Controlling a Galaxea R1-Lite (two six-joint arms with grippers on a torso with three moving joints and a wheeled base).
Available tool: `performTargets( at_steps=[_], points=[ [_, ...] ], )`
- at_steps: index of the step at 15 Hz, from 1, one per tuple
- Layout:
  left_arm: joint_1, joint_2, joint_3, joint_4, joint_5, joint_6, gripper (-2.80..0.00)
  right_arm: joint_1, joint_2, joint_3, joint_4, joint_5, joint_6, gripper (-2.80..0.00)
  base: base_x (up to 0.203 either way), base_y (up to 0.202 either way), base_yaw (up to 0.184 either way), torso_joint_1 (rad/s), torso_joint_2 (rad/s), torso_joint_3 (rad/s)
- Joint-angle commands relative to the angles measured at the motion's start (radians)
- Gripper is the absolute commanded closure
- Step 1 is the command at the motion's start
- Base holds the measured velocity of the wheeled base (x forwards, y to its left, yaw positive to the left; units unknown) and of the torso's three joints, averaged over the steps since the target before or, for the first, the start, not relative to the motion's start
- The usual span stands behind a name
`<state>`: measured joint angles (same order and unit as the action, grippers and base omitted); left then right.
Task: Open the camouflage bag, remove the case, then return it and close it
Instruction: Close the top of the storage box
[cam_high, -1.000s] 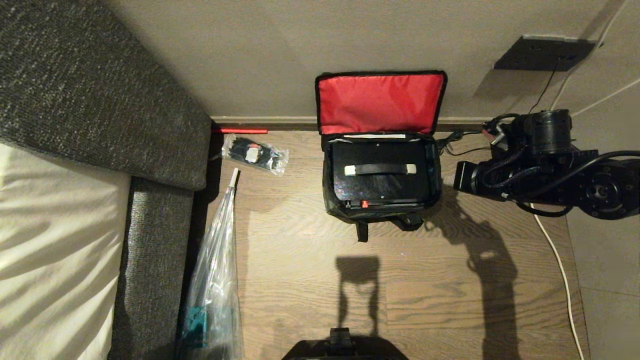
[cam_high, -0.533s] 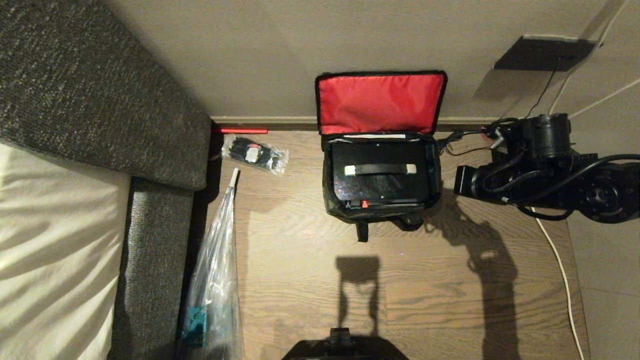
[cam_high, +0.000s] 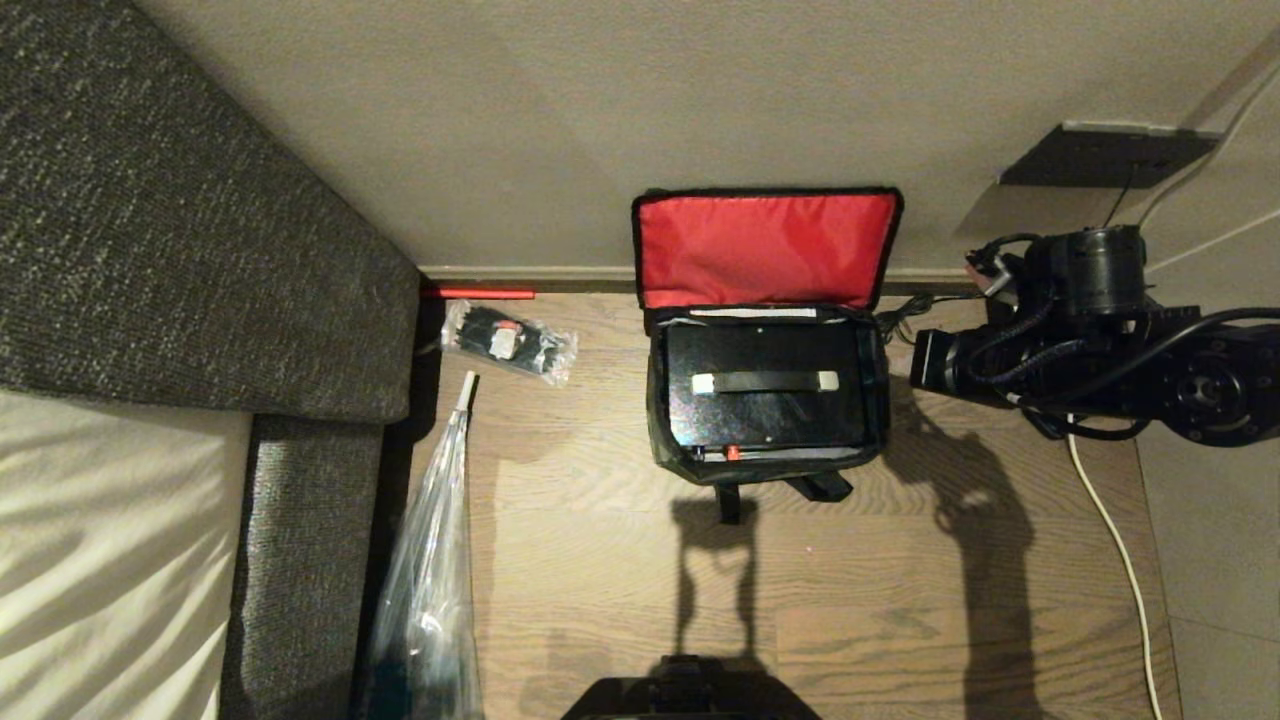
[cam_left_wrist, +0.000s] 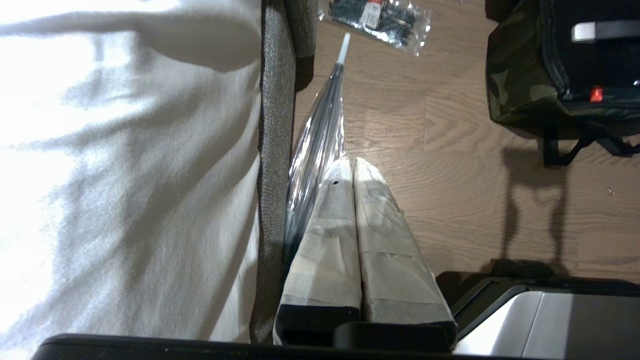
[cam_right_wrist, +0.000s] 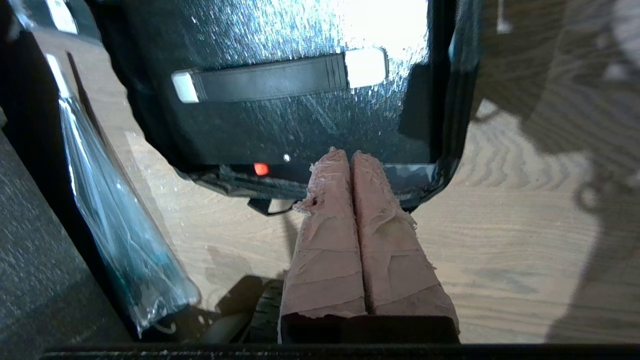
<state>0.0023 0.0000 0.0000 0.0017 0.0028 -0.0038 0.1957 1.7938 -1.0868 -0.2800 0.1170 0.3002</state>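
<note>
The camouflage bag (cam_high: 765, 462) sits on the floor against the wall, lid flung back, the case (cam_high: 765, 400) still inside. Right gripper (cam_right_wrist: 351, 156) hangs pinched together, holding nothing; its arm hides its tips from above. Left gripper (cam_left_wrist: 352, 164) likewise closed, empty.

Soft cloth around glossy hard plastic, on grained wood

Camouflage bag (cam_high: 672, 455) woven fabric with matt red lining; case (cam_high: 765, 412) shiny, speckled black; floor (cam_high: 600, 560) matt wood grain; wrinkled clear plastic sleeve (cam_high: 425, 590) lower left
</note>
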Motion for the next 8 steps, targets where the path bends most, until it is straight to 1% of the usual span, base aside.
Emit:
performTargets(
  at_steps=[1,3,4,8],
  points=[
    [0.001,0.000,0.000,0.000,0.000,0.002,0.00,0.001,0.004,-0.001,-0.002,0.003,0.002,0.00,0.000,0.000,0.000,0.000,0.00,0.000],
    [0.001,0.000,0.000,0.000,0.000,0.001,0.00,0.001,0.002,-0.002,-0.002,0.003,0.004,0.00,0.000,0.000,0.000,0.000,0.00,0.000],
    [0.001,0.000,0.000,0.000,0.000,0.003,0.00,0.001,0.002,-0.001,-0.002,0.002,0.004,0.00,0.088,0.000,0.000,-0.001,0.01,0.001],
    [0.001,0.000,0.000,0.000,0.000,-0.001,0.00,0.001,-0.002,0.006,-0.001,0.004,0.011,0.00,0.171,0.000,0.001,0.002,0.00,0.003]
  ],
)
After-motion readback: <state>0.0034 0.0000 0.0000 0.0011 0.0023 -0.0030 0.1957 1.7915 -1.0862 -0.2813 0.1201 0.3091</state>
